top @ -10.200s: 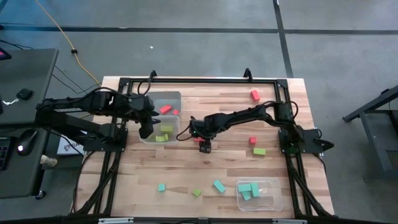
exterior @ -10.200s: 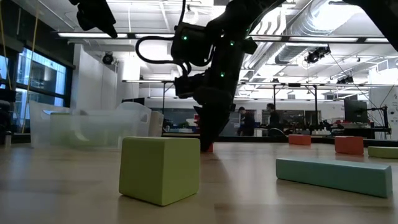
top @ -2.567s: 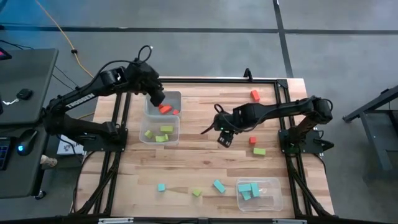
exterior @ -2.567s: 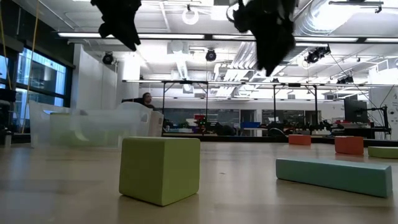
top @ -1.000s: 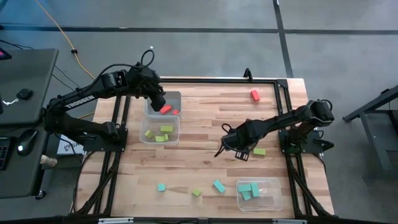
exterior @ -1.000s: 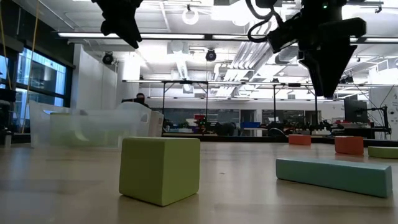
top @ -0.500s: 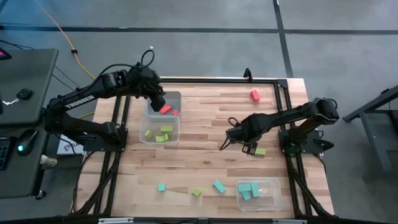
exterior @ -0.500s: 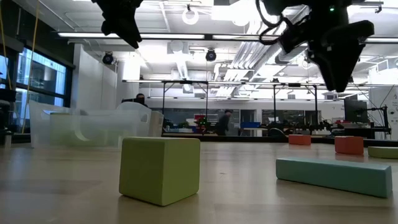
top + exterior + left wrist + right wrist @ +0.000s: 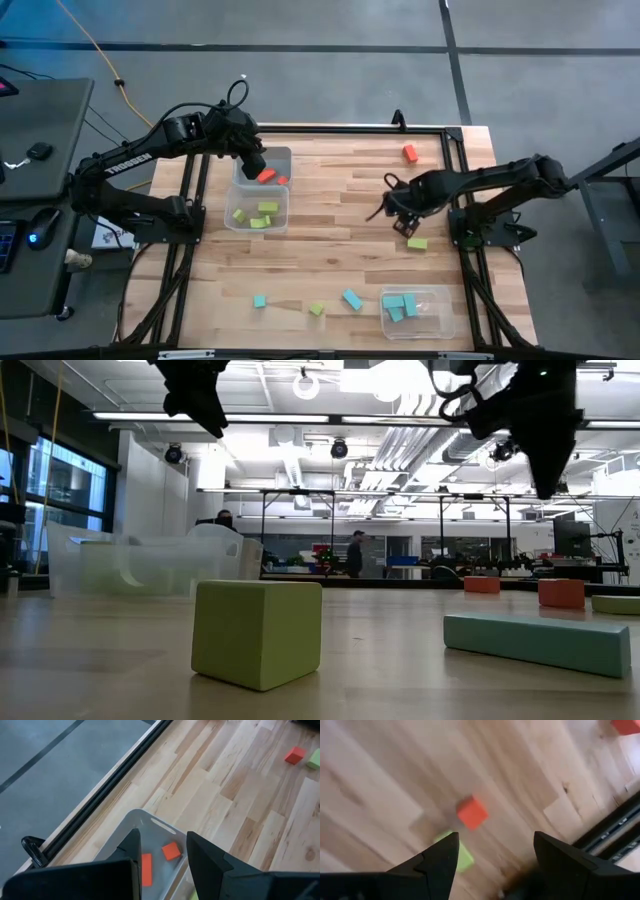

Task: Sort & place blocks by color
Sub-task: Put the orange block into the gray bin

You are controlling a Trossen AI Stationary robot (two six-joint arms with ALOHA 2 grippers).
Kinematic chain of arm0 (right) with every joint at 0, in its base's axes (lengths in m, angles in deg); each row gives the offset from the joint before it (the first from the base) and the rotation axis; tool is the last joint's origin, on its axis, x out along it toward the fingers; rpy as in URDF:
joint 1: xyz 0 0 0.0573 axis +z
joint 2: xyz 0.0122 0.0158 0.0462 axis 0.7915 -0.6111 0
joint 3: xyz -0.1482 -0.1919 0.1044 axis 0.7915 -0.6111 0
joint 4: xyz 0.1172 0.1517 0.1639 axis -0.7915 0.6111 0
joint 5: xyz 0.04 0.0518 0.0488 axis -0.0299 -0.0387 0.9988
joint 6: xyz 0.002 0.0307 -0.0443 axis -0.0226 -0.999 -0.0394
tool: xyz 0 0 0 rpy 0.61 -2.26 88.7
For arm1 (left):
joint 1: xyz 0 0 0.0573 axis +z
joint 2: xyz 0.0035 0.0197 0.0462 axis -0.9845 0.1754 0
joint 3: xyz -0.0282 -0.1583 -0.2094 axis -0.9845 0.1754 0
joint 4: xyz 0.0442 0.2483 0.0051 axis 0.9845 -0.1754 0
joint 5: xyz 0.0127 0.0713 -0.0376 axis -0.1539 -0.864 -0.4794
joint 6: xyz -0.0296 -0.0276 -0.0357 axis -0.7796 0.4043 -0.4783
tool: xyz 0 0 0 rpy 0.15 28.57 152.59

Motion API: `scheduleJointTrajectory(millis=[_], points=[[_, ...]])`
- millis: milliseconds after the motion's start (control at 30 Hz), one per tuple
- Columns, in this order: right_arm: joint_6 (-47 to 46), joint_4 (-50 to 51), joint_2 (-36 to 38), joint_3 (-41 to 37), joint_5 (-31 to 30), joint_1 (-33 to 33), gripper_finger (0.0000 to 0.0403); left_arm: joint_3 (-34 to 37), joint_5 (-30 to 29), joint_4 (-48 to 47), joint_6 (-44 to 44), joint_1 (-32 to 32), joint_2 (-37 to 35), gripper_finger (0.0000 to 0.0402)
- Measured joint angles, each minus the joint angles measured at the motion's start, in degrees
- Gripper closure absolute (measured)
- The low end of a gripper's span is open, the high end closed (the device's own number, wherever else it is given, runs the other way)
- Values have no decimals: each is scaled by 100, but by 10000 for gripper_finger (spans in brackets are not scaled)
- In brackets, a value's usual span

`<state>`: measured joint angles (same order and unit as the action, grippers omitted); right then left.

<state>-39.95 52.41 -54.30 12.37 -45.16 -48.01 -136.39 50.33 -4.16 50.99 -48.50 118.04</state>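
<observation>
While the left gripper [image 9: 256, 164] waits empty and open over the tub [image 9: 281, 212], the right gripper [image 9: 492, 851], fingers spread wide and empty, hangs above the table [image 9: 330, 190]; the red cube [image 9: 472, 812] sits just ahead between its fingers, green block [image 9: 459, 852] nearer, so right arm's the closer one

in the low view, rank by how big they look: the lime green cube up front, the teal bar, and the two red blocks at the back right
1. lime green cube
2. teal bar
3. The two red blocks look smallest; nearness to the camera skews all of this.
</observation>
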Motion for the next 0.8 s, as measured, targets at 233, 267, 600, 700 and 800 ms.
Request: scheduleJointTrajectory(millis=[233, 267, 600, 700, 800], points=[[-247, -301, 142, 3, -204, -893, 155, 0, 1, -1, 0, 2, 0, 316], [-242, -304, 140, 3, -192, -1027, 155, 0, 1, -1, 0, 2, 0, 316], [-235, -611, 138, 5, 9, -2239, 155, 0, -114, 0, 528, 9, 0, 316], [-259, -825, 137, 5, 28, -2577, 155, 0, -422, 2, 862, 13, 0, 316], [-145, -1121, 133, 5, 28, -2965, 155, 0, -744, 85, 938, 13, 0, 316]])
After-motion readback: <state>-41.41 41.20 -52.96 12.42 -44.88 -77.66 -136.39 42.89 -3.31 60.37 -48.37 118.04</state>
